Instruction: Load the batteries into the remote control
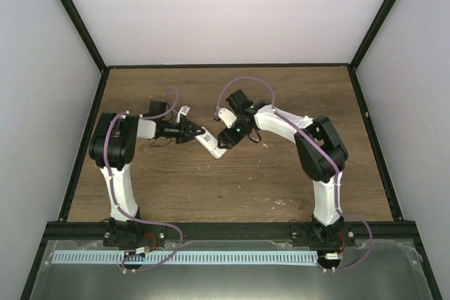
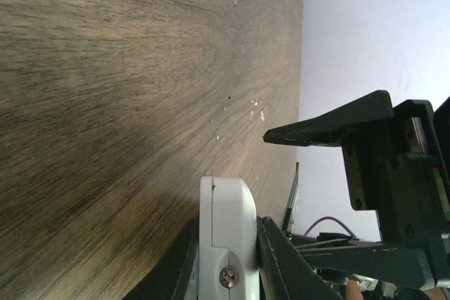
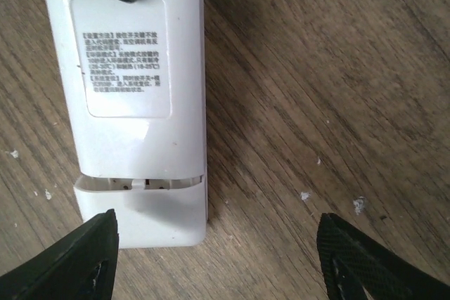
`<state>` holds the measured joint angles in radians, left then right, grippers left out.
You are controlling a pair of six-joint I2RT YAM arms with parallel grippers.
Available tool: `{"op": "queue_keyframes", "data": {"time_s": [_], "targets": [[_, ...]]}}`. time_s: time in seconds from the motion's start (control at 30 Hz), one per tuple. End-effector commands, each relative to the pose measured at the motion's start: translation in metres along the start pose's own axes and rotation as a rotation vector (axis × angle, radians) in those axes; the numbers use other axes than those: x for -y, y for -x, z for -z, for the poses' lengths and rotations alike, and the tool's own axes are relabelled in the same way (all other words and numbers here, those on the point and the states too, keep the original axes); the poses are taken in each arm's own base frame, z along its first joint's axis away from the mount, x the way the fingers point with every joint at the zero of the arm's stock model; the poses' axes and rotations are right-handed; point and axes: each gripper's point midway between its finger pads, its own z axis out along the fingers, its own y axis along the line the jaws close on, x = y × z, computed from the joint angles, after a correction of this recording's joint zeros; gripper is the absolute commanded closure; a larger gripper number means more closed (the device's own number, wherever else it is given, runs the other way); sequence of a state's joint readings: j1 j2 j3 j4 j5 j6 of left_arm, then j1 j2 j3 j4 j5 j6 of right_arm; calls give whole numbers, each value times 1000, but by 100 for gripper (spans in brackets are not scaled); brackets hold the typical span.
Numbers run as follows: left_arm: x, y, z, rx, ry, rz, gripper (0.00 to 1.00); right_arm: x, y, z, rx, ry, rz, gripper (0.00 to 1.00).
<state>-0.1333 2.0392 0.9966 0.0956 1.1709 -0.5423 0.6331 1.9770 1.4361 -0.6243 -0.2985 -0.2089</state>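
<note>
The remote control (image 1: pixel 211 145) is a white bar held just above the wooden table, with its labelled back face (image 3: pixel 126 54) towards the right wrist camera. Its end cover (image 3: pixel 144 216) is slid slightly out, leaving a thin gap. My left gripper (image 1: pixel 195 133) is shut on the remote's left end; in the left wrist view the remote (image 2: pixel 225 230) sits edge-on between the dark fingers (image 2: pixel 281 258). My right gripper (image 1: pixel 226 142) is open at the remote's cover end, its fingertips (image 3: pixel 77 258) spread wide beside the cover and not touching it. The batteries are out of view.
The wooden table (image 1: pixel 232 187) is framed by black rails and white walls. Both arms meet near the table's middle. Small white specks (image 3: pixel 358 205) lie on the wood.
</note>
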Motion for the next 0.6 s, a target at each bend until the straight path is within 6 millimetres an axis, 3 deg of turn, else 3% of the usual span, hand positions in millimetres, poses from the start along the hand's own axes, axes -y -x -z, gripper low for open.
{"op": "queue_keyframes", "data": {"time_s": [0.0,0.57], "targets": [[-1,10,4,45,40,-53,99,3,-9,-11,-35,-11,1,31],[-2,7,4,38,33,-45,99,11,-23,-43,-62,-35,-38,33]]}}
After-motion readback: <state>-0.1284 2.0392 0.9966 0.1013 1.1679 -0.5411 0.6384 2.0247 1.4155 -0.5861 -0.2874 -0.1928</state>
